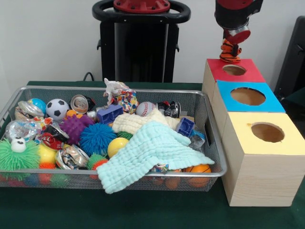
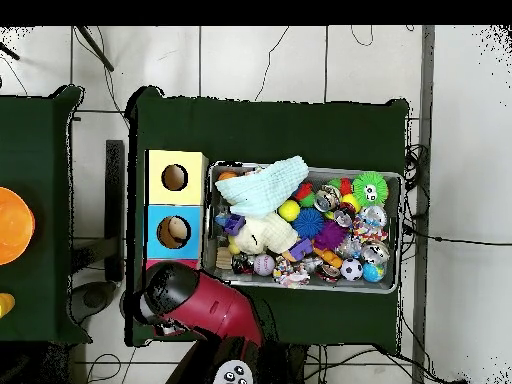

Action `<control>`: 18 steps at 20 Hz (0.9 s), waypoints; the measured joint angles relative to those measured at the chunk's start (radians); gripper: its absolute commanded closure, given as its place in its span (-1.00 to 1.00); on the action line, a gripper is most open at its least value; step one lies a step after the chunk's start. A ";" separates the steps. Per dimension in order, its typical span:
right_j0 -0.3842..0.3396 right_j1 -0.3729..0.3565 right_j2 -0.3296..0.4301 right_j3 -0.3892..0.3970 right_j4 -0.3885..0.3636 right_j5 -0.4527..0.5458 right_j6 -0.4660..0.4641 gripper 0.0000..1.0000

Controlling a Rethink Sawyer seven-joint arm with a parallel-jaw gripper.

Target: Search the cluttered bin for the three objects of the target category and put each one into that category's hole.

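My gripper (image 1: 232, 45) comes down at the top right of the front view. It is shut on a small orange-and-black striped plush toy (image 1: 230, 53), which hangs just above the hole (image 1: 234, 70) in the red-topped box (image 1: 252, 74). The toy's lower end is close to the hole's far rim. The bin (image 1: 114, 89) sits left of the boxes, full of mixed toys. In the overhead view the red arm (image 2: 195, 300) covers the red box and hides the gripper and the toy; the bin's rim (image 2: 402, 230) shows to the right.
A blue-topped box (image 1: 274, 101) and a yellow-topped box (image 1: 290, 143), each with a hole, stand in front of the red one. The bin holds a mint cloth (image 1: 152, 152), a soccer ball (image 1: 57, 109), a baseball (image 1: 145, 108), spiky balls and crushed cans. The pedestal (image 1: 140, 43) stands behind.
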 measured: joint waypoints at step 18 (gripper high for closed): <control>-0.009 -0.005 0.003 -0.001 -0.042 -0.036 0.000 1.00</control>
